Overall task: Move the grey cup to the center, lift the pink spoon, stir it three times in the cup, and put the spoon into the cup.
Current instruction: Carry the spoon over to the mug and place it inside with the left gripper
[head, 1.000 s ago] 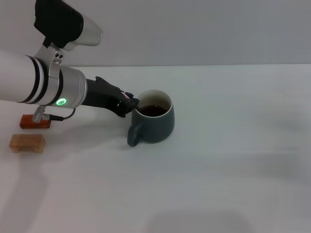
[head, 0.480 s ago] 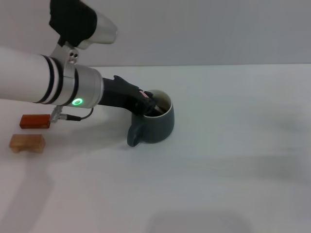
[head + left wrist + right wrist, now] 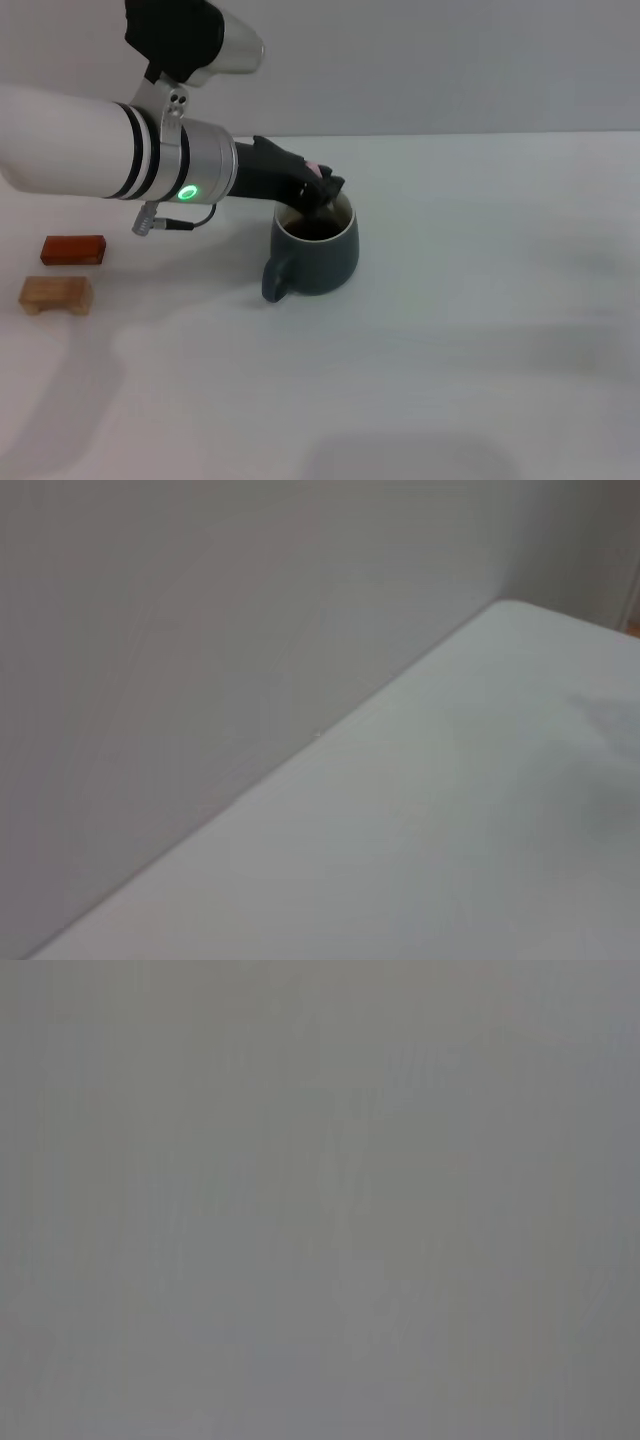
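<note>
The grey cup (image 3: 318, 256) stands on the white table in the head view, its handle toward me and dark liquid inside. My left gripper (image 3: 322, 190) reaches in from the left and hangs over the cup's mouth, shut on the pink spoon (image 3: 314, 170). Only a small pink end of the spoon shows above the black fingers; its bowl is hidden behind the gripper and the rim. The left wrist view shows only bare table and wall. My right gripper is out of sight; the right wrist view is plain grey.
A red-brown block (image 3: 73, 249) and a tan wooden block (image 3: 56, 293) lie at the left side of the table (image 3: 480, 300). A wall rises behind the table's far edge.
My left arm has moved right, carrying the spoon from beside the cup's left rim to over its mouth. The cup has stayed in place.
</note>
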Motion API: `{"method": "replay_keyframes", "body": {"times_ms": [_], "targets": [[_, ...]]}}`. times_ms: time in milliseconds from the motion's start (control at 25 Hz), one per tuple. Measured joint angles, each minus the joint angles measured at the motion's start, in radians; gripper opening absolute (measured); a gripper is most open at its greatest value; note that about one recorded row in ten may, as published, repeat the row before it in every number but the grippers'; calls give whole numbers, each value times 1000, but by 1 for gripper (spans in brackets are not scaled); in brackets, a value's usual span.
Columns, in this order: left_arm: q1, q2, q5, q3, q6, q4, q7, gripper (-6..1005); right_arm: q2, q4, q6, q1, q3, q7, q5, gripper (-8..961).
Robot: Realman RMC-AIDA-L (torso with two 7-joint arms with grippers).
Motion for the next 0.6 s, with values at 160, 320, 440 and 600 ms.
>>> {"method": "replay_keyframes", "body": {"times_ms": [160, 320, 440, 600], "targets": [[0, 1, -1, 0, 36, 8, 0, 144, 0, 0, 0, -1, 4, -2, 1, 21], [0, 4, 10, -5, 34, 8, 0, 144, -1, 0, 0, -2, 5, -2, 1, 21], [4, 6, 17, -11, 16, 7, 0, 145, -1, 0, 0, -3, 5, -4, 1, 21], [11, 7, 35, -18, -5, 2, 0, 145, -1, 1, 0, -3, 6, -6, 1, 21]]}}
